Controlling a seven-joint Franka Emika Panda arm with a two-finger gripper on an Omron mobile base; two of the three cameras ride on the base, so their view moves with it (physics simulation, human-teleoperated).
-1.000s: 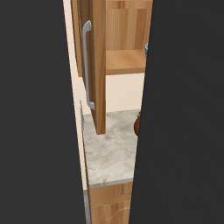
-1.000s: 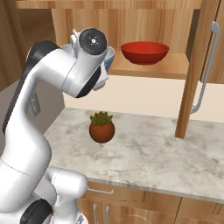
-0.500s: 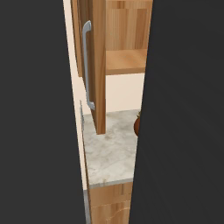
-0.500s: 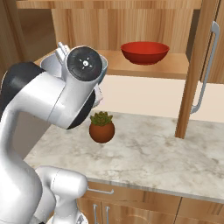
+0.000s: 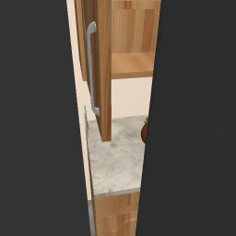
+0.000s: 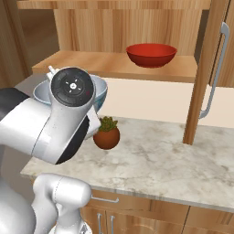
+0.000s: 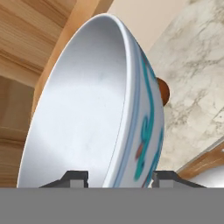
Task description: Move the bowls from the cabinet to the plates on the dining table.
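My gripper [image 7: 119,177] is shut on the rim of the white bowl with the blue-green pattern [image 7: 109,109], one fingertip [image 7: 76,177] inside it and one outside. In the right base view this bowl [image 6: 99,90] peeks out behind my wrist, in front of and below the cabinet shelf [image 6: 105,64]. The red bowl [image 6: 151,54] sits upright on that shelf, right of the held bowl. The cabinet door [image 6: 206,68] stands open at the right. The plates and the dining table are out of view.
A terracotta plant pot [image 6: 107,135] stands on the marble counter [image 6: 173,160] just below the held bowl. The open door's silver bar handle [image 6: 215,73] juts out at the right. In the left base view the door [image 5: 102,69] and shelf [image 5: 131,64] show between dark masses.
My arm has drawn back down and to the left from the shelf, carrying the patterned bowl out of the cabinet. The red bowl has stayed in place.
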